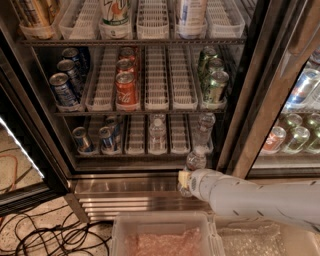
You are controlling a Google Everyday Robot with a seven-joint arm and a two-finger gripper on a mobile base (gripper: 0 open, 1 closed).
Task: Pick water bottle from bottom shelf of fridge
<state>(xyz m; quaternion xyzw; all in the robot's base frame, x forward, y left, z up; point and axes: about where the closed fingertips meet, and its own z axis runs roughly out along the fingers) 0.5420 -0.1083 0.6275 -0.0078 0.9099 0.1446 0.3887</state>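
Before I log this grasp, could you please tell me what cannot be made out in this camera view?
All in the camera view:
1. Gripper, before the fridge base: how it meets the water bottle is hidden behind its white wrist.
2. Water bottle's base: blurry below the gripper.
3. Bottom shelf: rear lost in shadow under the rack above.
4. Top-rack containers: cut off by the upper edge.

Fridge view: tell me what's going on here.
The robot's arm reaches in from the right. Its gripper holds a water bottle at the front of the open fridge, just outside the bottom shelf. A second bottle and soda cans stand on that shelf.
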